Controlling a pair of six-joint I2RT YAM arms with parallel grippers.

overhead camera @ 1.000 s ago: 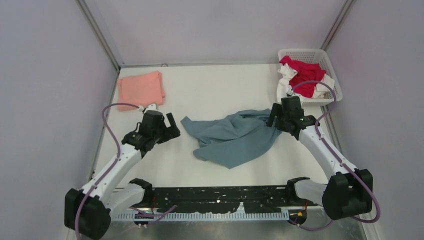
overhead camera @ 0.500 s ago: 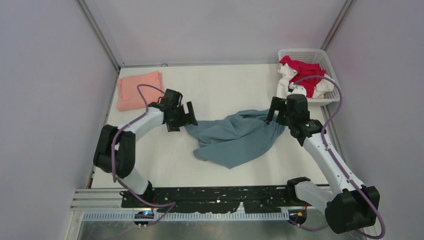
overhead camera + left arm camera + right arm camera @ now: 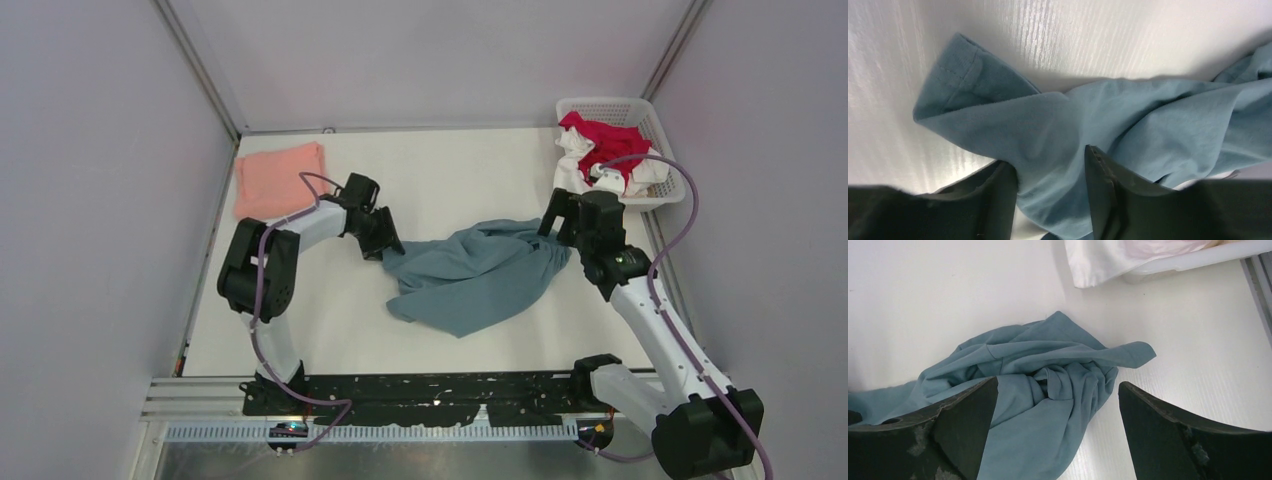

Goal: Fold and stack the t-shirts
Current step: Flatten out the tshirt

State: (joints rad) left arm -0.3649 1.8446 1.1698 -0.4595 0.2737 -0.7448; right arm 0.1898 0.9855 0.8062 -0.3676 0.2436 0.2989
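Observation:
A crumpled dusty teal t-shirt (image 3: 470, 275) lies mid-table. My left gripper (image 3: 388, 245) is at its left sleeve end. In the left wrist view that gripper (image 3: 1050, 165) has its jaws half closed, a gap still between them, with a fold of the teal t-shirt (image 3: 1073, 115) in the gap. My right gripper (image 3: 558, 222) hovers over the shirt's bunched right end. In the right wrist view it (image 3: 1058, 390) is wide open above the teal cloth (image 3: 1048, 390) and grips nothing. A folded salmon-pink t-shirt (image 3: 280, 178) lies at the back left.
A white lattice basket (image 3: 610, 105) at the back right holds a red t-shirt (image 3: 610, 145), and a white t-shirt (image 3: 572, 175) spills over its left wall. The white cloth (image 3: 1098, 260) and basket wall (image 3: 1198, 257) show just beyond my right gripper.
My left arm moved in and down to the teal shirt's left end, and its jaws narrowed around the cloth. My right gripper drew slightly back and right and opened a little.

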